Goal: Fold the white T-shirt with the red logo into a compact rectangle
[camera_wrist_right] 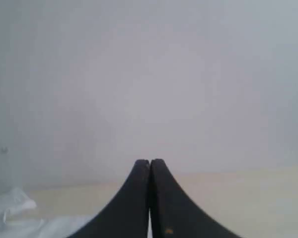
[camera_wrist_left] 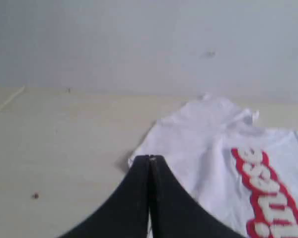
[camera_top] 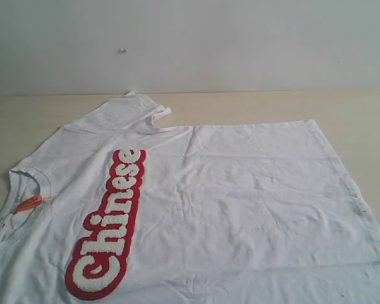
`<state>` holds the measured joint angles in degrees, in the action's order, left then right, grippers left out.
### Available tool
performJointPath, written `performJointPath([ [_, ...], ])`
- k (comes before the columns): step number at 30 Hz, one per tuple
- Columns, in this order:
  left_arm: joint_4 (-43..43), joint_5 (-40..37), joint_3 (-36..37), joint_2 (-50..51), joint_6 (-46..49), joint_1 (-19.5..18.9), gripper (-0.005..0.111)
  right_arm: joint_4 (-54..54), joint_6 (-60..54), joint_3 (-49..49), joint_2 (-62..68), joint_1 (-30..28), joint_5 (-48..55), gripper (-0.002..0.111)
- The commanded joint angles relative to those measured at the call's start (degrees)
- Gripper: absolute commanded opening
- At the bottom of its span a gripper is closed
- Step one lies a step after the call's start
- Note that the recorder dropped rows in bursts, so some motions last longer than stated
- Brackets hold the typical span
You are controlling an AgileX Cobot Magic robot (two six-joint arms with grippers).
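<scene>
Where the exterior view looks over the pale table (camera_top: 342, 107), the white T-shirt (camera_top: 240, 209) lies spread flat and face up. It fills the middle and lower part of the frame and runs off the bottom edge. Its ribbed collar (camera_top: 26, 174) sits at the left edge, with an orange neck tag (camera_top: 28, 204) just inside it. The red logo (camera_top: 111, 225) runs as one long strip from the lower left toward the centre, fuzzy white letters outlined in red that read "Chinese". One short sleeve (camera_top: 136, 106) reaches toward the upper left, close to the table's far edge below a plain grey wall (camera_top: 240, 44). Light wrinkles cross the cloth at centre and right.

In the left wrist view, the left end effector (camera_wrist_left: 150, 158) has its two black fingers (camera_wrist_left: 124, 208) pressed together with nothing between them. Its tip lines up with the shirt's edge near the sleeve; it is well above the cloth. Part of the logo shows beside it, and a small dark speck (camera_wrist_left: 35, 196) lies on the bare table.

In the right wrist view, the right end effector (camera_wrist_right: 149, 162) is likewise closed tight and empty, pointing at the wall. A fold of the shirt's cloth shows to one side of it on the table.
</scene>
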<state>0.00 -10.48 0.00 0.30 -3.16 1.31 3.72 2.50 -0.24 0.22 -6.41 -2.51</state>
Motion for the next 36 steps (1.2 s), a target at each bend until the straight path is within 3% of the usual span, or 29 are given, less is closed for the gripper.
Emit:
performJointPath([
  [1,0.4,13.5,0.0,-0.3,-0.5,-0.2,0.0,1.9,5.1,0.2,-0.2,-0.3,-13.2,0.0],
  [6,0.9,31.0,0.0,-0.3,-4.6,-0.2,0.0,1.7,14.2,0.2,-0.2,-0.3,-21.5,0.0],
  [9,0.9,40.5,0.0,-0.3,-15.8,-0.2,0.0,-0.8,19.0,-2.1,-0.2,-0.3,-21.6,0.0],
  [11,1.0,42.8,0.0,-0.3,-23.7,-0.2,0.0,-3.7,21.6,-4.8,-0.2,-0.3,-21.5,0.0],
  [15,1.4,43.8,-3.3,-0.3,-29.1,-0.2,0.0,-7.7,23.7,-10.9,-0.2,-0.3,-21.2,0.0],
  [20,3.3,39.1,-14.9,3.1,-31.3,-0.2,0.0,-8.4,23.6,-21.6,2.7,-0.3,-16.5,0.0],
  [25,12.4,32.1,-29.9,14.0,-31.3,-0.2,0.0,-10.9,23.6,-32.4,8.7,-0.3,-7.9,0.0],
  [28,19.4,23.5,-39.4,22.0,-31.8,-0.2,0.0,-13.6,23.6,-39.8,13.8,-0.3,0.1,0.0],
  [31,21.0,12.3,-46.4,29.2,-32.0,-0.2,0.0,-14.8,22.4,-46.1,19.2,-0.3,9.2,0.0],
  [36,21.3,2.9,-51.7,41.0,-31.4,-0.1,0.0,-13.1,13.5,-53.1,29.0,-0.3,21.1,0.0],
])
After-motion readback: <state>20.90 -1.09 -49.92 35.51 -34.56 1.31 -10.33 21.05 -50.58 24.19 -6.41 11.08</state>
